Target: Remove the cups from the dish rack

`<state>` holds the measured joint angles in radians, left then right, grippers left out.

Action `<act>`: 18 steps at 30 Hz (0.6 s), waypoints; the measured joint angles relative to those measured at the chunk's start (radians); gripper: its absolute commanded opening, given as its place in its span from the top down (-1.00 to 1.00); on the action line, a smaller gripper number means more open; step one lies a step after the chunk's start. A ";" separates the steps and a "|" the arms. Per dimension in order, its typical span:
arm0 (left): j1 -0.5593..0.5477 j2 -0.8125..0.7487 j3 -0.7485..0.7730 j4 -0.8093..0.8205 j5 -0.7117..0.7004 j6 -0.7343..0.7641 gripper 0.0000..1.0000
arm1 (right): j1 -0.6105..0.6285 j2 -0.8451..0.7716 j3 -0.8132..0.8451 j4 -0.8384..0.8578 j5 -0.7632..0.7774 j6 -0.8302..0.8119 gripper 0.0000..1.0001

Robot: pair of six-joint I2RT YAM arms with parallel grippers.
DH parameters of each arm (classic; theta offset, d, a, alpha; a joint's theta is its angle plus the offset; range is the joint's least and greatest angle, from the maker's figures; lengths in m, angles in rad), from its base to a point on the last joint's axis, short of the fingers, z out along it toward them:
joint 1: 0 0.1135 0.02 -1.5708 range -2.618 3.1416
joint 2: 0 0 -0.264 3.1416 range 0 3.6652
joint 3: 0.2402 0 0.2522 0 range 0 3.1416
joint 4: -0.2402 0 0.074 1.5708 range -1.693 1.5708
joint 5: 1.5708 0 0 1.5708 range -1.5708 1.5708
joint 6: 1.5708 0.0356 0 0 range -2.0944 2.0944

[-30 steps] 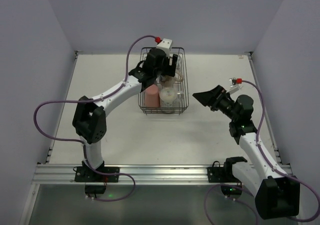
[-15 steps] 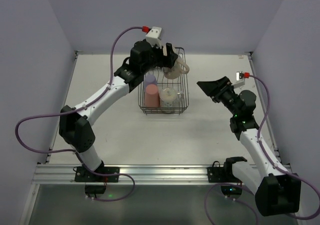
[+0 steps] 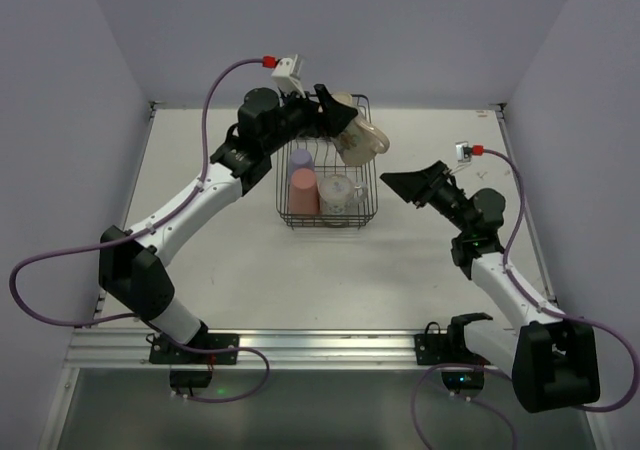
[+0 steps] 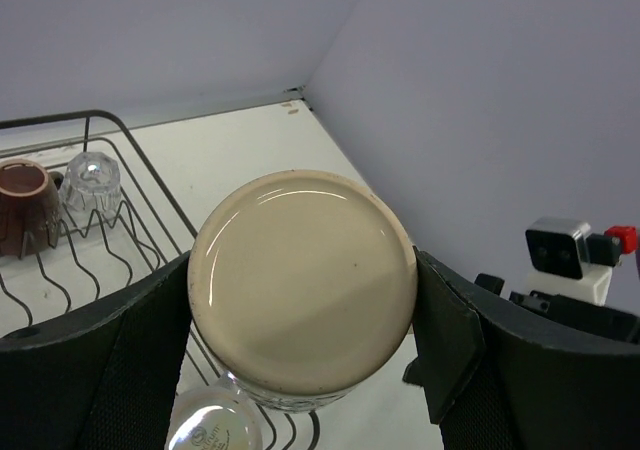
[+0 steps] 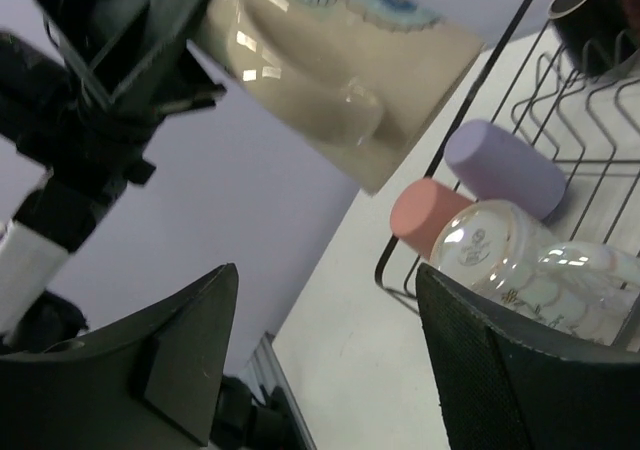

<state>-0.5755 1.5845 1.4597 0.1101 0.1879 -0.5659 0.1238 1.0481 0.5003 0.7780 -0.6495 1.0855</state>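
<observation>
Over the pale table my left gripper clamps the cream mug above the dish rack, right gripper gaping empty; I'd swing it clear slowly, minding the wires.

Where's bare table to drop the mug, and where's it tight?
Free: the table in front of the rack, down to the rail; the left strip from rack to wall, though the left arm hangs over it; the far right corner. Tight: inside the rack, holding cups, and the gap between rack and right gripper.
</observation>
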 measured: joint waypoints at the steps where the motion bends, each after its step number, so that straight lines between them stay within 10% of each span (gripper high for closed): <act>1: 0.000 0.000 0.000 0.001 0.000 -0.008 1.00 | 0.017 0.006 -0.010 0.017 -0.014 -0.011 -0.58; 18: 0.000 -0.021 -0.054 0.021 0.012 -0.201 1.00 | 0.132 0.169 0.006 0.258 0.014 -0.260 -0.67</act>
<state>-0.5751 1.5635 1.4059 0.1310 0.2001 -0.7666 0.2558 1.2171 0.5064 1.0359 -0.6350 0.8253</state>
